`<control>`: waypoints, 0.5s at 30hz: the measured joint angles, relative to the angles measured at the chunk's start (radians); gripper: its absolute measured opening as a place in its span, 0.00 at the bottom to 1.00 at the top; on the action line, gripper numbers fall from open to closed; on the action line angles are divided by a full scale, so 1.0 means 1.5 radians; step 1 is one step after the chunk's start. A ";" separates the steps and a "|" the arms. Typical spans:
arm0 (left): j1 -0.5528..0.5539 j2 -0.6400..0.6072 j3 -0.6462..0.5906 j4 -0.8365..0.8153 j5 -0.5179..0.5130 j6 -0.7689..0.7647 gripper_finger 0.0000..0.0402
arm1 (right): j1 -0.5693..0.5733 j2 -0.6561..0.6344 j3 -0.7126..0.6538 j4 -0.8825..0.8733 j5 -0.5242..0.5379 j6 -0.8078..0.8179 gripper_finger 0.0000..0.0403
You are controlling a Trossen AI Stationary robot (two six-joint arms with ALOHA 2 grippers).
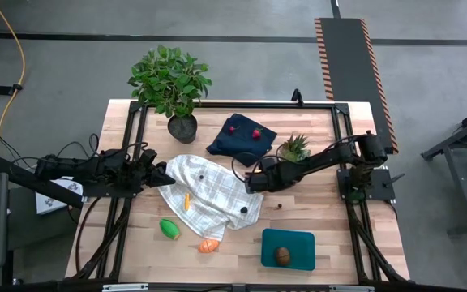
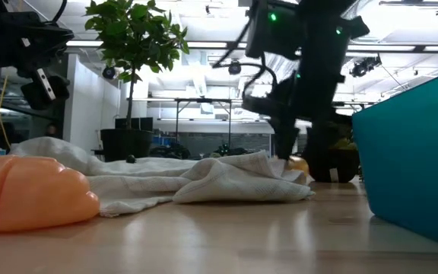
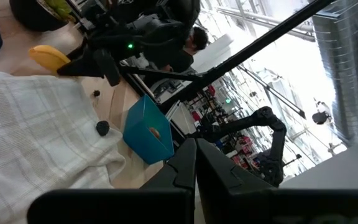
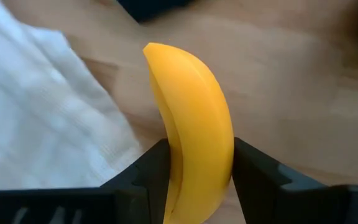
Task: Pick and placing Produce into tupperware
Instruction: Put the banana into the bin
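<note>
At the far left the left hand [image 1: 162,173] hovered over the edge of the white cloth [image 1: 209,195], fingers pressed together on nothing. Right of it, mid-worktop [image 1: 242,251], the right hand [image 4: 194,171] pinched the yellow banana [image 4: 191,155] at its lower half, beside the cloth's far edge. The banana looked a light, rigid, smooth plastic toy, likely to slip or swing; a hold nearer its middle seems safer. In the right wrist view its long axis ran away from the fingers, tip curving toward the cloth. Further right, the tupperware [image 1: 289,248] lay near the front edge with a brown round piece [image 1: 282,255] inside.
</note>
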State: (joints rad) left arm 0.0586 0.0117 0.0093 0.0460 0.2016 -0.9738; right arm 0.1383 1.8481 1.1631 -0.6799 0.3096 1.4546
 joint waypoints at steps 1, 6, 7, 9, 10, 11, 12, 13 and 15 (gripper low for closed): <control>0.000 0.000 0.000 0.000 0.000 0.000 0.00 | 0.000 0.000 0.010 -0.008 0.010 -0.001 0.33; 0.000 0.000 0.000 0.000 0.000 0.000 0.00 | 0.000 0.000 0.071 -0.060 0.050 -0.028 0.33; 0.000 0.000 0.000 0.000 0.000 0.001 0.00 | -0.001 0.000 0.084 -0.074 0.060 -0.031 0.33; 0.000 0.000 0.000 0.000 0.000 0.003 0.00 | -0.001 0.000 0.111 -0.106 0.082 -0.033 0.33; 0.000 0.000 0.000 0.000 0.000 0.003 0.00 | -0.001 0.000 0.123 -0.125 0.091 -0.033 0.33; 0.000 0.000 0.000 0.000 0.000 0.004 0.00 | -0.001 0.000 0.134 -0.144 0.101 -0.033 0.33; 0.000 0.000 0.000 0.000 0.000 0.004 0.00 | -0.001 0.000 0.146 -0.159 0.109 -0.033 0.33; 0.000 0.000 0.000 0.000 0.000 0.005 0.00 | -0.001 0.000 0.157 -0.174 0.115 -0.034 0.33; 0.000 0.000 0.000 0.000 0.000 0.005 0.00 | -0.001 0.000 0.175 -0.200 0.126 -0.040 0.33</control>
State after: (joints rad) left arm 0.0586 0.0120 0.0093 0.0460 0.2016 -0.9657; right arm 0.1375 1.8481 1.4251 -0.9805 0.4980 1.3947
